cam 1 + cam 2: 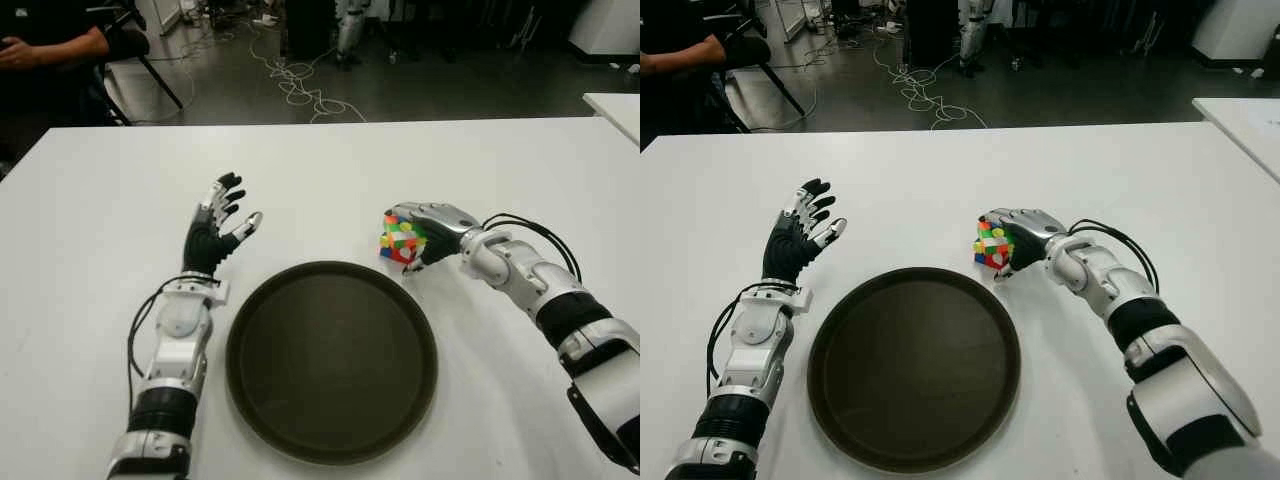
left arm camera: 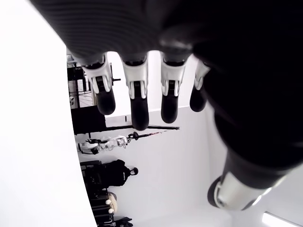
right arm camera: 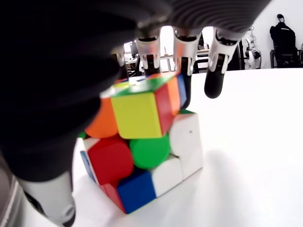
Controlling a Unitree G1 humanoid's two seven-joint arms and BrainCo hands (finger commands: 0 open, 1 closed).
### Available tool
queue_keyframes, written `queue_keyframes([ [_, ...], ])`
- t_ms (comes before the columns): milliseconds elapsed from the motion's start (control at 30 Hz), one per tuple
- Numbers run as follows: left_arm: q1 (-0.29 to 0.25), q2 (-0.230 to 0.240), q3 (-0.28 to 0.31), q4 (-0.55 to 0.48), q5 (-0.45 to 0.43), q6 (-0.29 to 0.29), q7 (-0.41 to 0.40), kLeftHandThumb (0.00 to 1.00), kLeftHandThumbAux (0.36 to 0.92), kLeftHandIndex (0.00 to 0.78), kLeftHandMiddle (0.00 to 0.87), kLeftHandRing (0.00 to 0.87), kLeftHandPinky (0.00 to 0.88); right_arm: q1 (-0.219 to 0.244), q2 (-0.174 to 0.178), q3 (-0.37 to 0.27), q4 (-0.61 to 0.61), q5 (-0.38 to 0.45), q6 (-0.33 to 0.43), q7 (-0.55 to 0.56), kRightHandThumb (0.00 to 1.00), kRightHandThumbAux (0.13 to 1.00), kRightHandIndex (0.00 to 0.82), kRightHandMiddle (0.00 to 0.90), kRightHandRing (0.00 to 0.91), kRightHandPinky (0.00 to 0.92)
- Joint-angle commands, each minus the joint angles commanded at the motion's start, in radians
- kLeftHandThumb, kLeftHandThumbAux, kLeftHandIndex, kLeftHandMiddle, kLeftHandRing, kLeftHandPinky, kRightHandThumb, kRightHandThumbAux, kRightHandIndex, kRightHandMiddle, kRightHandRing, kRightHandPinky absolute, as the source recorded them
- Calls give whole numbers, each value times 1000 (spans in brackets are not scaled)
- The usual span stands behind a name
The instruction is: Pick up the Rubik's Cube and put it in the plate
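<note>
Rubik's Cube: glossy, multicoloured, top layer twisted, on white table just beyond plate rim, gripped by right hand with fingers curled over it. Plate: round, dark, matte, holding nothing. Left hand: left of plate, fingers spread, holding nothing.

The scrambled Rubik's Cube sits tilted on the white table, just beyond the round dark plate.

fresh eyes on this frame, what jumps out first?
The bright Rubik's Cube on the white table, with the right hand curled over it just past the plate's far right rim. Next, the big dark round plate front and centre, bare. The left hand shows left of it, fingers spread.
</note>
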Motion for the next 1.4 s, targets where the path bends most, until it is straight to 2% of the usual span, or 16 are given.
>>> queue_keyframes([
  [233, 4, 2, -1, -5, 5, -1, 2, 38, 730, 70, 142, 120, 93, -10, 8, -12, 57, 10, -4, -38, 0, 769, 88, 132, 180, 215],
  [767, 7, -1, 4, -9, -5, 9, 0, 51, 745, 78, 151, 134, 113, -26, 17, -39, 77, 12, 20, -41, 0, 771, 100, 132, 139, 113],
  [1267, 4, -1, 1, -2, -7, 4, -4, 44, 747, 65, 138, 124, 109, -31, 18, -35, 98, 9, -1, -52, 0, 770, 116, 151, 173, 161],
  [1400, 2, -1, 0, 1, -6, -1, -7, 43, 748, 69, 142, 124, 106, -31, 18, -33, 100, 10, -5, -41, 0, 768, 106, 147, 168, 144],
])
